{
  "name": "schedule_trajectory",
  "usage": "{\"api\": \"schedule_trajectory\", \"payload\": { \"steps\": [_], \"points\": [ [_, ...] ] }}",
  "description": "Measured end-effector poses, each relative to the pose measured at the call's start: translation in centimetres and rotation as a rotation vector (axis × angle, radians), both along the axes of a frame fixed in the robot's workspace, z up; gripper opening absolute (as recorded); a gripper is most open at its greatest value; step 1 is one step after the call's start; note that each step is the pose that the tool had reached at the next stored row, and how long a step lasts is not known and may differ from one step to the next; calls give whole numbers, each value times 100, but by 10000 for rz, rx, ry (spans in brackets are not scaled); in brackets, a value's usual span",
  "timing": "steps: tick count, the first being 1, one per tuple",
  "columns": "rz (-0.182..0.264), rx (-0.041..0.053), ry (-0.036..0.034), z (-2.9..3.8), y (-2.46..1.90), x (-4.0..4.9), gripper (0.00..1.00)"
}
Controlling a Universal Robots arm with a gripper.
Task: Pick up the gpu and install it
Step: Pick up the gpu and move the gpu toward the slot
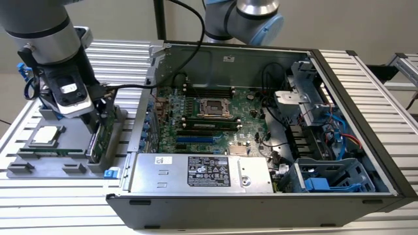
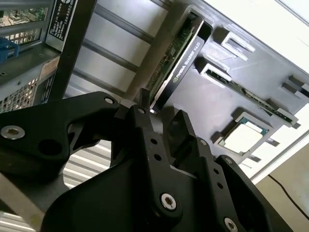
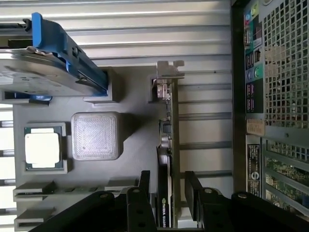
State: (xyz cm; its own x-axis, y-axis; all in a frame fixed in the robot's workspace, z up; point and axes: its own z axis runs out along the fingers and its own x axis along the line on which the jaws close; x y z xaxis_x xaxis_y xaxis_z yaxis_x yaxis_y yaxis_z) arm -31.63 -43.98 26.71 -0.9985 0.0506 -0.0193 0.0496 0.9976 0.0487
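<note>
Fingers (image 3: 194,186) astride upright gpu (image 3: 170,135) in grey tray (image 3: 130,159), white print (image 2: 187,60) on edge

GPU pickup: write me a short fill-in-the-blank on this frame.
The gpu stands on ____ in the grey holder.
The gripper is ____, one finger on each side of the gpu.
The holder lies to the exterior view's ____ of the computer case.
Missing: edge; open; left.
</note>
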Motion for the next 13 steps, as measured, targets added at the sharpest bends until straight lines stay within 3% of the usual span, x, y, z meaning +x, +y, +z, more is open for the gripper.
{"api": "schedule_trajectory", "payload": {
  "steps": [13],
  "points": [
    [0,0,0,-232,0,4,100]
  ]
}}
